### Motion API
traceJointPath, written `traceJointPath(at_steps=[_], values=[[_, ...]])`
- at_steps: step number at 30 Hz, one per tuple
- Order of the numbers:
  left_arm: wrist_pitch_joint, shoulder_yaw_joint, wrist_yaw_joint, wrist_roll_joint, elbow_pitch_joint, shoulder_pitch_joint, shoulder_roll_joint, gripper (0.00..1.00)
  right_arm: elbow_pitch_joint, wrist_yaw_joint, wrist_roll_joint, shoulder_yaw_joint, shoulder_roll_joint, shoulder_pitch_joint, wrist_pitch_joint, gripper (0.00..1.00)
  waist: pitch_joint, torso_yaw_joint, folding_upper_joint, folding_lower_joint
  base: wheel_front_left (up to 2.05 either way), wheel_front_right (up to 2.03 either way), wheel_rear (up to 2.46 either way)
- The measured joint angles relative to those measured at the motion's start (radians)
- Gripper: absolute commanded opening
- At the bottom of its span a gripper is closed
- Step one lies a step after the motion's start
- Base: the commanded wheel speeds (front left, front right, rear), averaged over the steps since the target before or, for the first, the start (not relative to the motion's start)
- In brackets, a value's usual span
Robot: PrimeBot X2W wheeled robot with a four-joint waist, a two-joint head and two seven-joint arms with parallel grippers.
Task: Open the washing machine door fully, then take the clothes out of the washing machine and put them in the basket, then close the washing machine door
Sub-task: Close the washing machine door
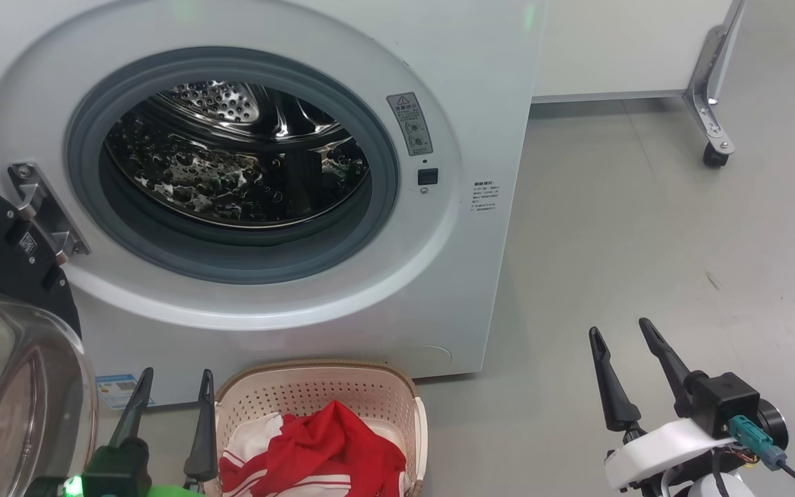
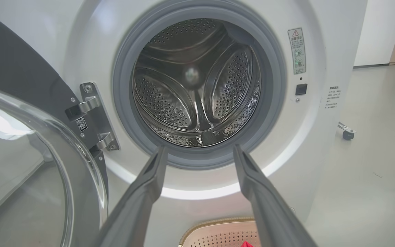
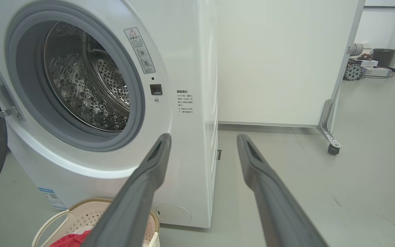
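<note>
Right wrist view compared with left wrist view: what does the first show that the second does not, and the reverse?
Right wrist view's own: the side wall of the washing machine, its blue sticker, a dark bin far off, the open right gripper. Left wrist view's own: the glass bowl of the washing machine door, the open left gripper. Shared: the empty drum, grey gasket, door hinge, and the basket holding red clothes.
</note>
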State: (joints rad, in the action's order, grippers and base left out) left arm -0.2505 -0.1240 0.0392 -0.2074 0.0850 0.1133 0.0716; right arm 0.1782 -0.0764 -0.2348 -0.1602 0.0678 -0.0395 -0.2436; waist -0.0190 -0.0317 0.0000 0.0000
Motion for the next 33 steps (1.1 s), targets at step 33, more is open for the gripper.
traceJointPath(at_steps=[33], values=[[0.03, -0.026, 0.007, 0.014, -0.07, 0.016, 0.008, 1.0, -0.02, 0.007, -0.005, -0.001, 0.0, -0.006, 0.009, 1.0, 0.013, -0.008, 0.0, 0.0, -1.0, 1.0, 0.0]])
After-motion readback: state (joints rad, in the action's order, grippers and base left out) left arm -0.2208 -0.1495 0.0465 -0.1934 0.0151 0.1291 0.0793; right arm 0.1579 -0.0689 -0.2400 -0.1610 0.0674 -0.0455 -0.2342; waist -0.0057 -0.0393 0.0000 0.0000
